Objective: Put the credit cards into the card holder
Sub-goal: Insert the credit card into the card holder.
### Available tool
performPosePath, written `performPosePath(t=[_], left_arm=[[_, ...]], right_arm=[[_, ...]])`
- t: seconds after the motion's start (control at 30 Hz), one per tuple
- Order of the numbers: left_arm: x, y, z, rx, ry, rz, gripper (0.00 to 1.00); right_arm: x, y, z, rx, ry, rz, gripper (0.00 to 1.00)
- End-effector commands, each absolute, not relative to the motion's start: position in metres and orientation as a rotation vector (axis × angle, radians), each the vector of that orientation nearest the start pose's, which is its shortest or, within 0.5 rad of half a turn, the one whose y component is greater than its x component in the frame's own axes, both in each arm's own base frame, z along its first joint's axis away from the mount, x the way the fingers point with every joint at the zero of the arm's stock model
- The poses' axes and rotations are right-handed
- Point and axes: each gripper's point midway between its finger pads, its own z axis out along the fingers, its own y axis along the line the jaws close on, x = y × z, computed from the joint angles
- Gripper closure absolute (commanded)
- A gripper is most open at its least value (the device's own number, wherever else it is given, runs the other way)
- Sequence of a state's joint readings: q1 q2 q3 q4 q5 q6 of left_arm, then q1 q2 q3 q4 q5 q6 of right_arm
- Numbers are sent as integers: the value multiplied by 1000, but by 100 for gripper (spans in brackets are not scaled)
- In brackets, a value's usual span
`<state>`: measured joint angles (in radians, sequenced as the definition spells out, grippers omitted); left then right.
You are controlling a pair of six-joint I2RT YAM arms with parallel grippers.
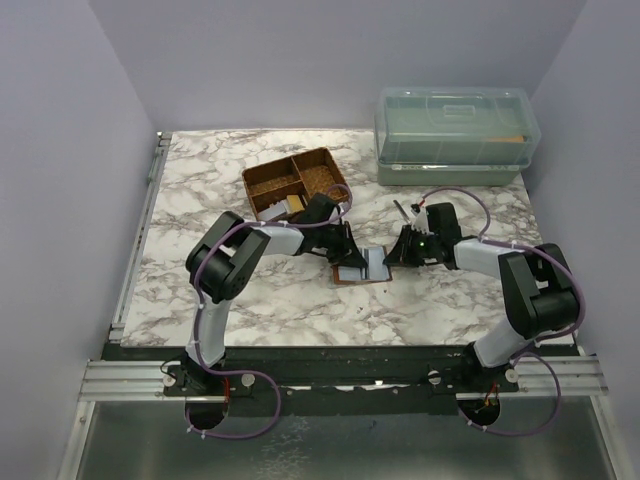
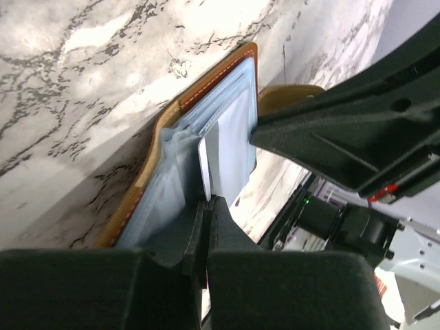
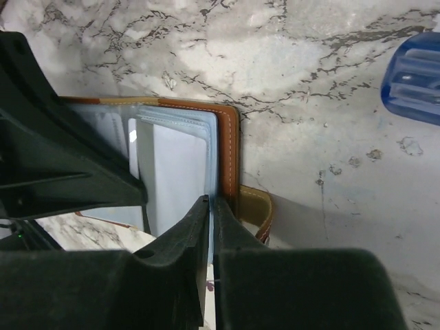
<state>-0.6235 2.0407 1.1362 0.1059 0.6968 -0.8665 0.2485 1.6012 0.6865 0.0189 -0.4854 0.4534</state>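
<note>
Top external: card holder (image 1: 360, 267), mid table (image 1: 250, 300)

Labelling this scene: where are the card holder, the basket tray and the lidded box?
card holder (image 1: 368, 266): top view, inner pockets.
basket tray (image 1: 275, 183): top view, bare compartment floor.
lidded box (image 1: 455, 115): top view, lid.

Card holder (image 2: 180, 113) open mid-frame on marble table (image 2: 82, 75), 1 pale card (image 2: 227, 155) standing inside. Left gripper (image 2: 208, 203) pinched together at bottom centre, tips at the card's lower edge. Right gripper (image 2: 265, 135) at right, tip touching the card holder.
</note>
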Motion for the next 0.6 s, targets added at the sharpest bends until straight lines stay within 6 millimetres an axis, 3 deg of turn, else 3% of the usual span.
performPosePath(t=[0.0, 0.07, 0.17, 0.4, 0.57], left_arm=[[286, -379, 14, -103, 2755, -1252, 100], [292, -370, 18, -122, 2723, -1177, 96], [293, -363, 27, -87, 2700, -1123, 75], [277, -347, 44, 84, 2751, -1039, 59], [272, -321, 65, 188, 2748, -931, 39]], right_arm=[[297, 199, 38, 20, 2471, 1082, 91], [294, 198, 41, 38, 2466, 1085, 92], [290, 196, 41, 46, 2468, 1073, 93], [287, 191, 30, 56, 2498, 1034, 95], [286, 189, 25, 59, 2511, 1018, 96]])
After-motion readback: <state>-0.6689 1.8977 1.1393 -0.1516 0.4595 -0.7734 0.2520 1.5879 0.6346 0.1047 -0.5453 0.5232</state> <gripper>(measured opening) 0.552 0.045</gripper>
